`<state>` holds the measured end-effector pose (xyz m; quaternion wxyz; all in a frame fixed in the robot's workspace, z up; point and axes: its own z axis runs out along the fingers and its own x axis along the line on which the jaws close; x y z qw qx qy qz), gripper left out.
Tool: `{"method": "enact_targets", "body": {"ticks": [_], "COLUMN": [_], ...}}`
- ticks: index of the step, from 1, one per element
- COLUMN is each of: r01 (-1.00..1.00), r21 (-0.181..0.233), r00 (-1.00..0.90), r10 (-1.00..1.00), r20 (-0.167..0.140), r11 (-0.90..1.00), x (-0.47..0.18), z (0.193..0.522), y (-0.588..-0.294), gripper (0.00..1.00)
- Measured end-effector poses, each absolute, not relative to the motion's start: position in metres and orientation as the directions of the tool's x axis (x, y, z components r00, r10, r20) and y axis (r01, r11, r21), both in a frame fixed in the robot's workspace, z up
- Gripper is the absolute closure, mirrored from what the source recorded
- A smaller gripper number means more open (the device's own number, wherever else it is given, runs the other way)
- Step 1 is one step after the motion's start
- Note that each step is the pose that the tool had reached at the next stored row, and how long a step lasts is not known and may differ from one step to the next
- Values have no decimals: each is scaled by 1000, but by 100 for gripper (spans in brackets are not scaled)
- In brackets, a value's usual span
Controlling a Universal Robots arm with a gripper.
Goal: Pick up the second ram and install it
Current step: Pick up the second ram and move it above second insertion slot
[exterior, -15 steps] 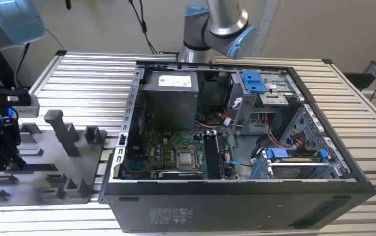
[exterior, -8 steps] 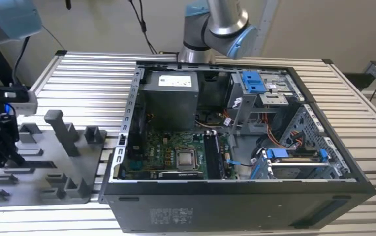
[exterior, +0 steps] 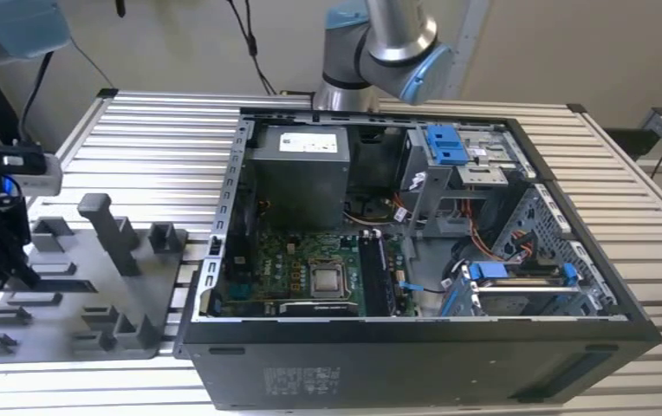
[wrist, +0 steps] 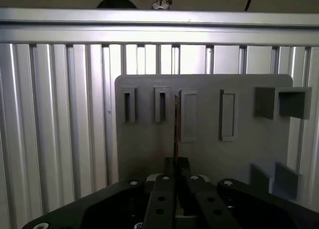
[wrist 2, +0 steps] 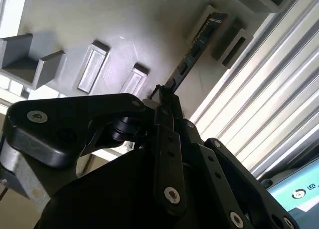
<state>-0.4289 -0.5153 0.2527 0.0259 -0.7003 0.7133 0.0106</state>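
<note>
Gripper (wrist: 177,162) clamped on the second ram (wrist 2: 195,47), far over on the exterior view's left above the grey holder tray (exterior: 88,305), well apart from the computer case (exterior: 424,368); stick looks light, stiff, thin and fragile; flat faces near one end seem the safest hold

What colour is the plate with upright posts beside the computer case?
The plate is plain grey, clearest in the exterior view.
</note>
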Motion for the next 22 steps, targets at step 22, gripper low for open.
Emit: {"method": "enact_targets", "body": {"ticks": [22], "r01": [-999], "r21": [-21], "r00": [-35], "r10": [-998], "r20": [-52], "r11": [36], "x": [-429], "z": [281], "y": [-515], "gripper": [86]}}
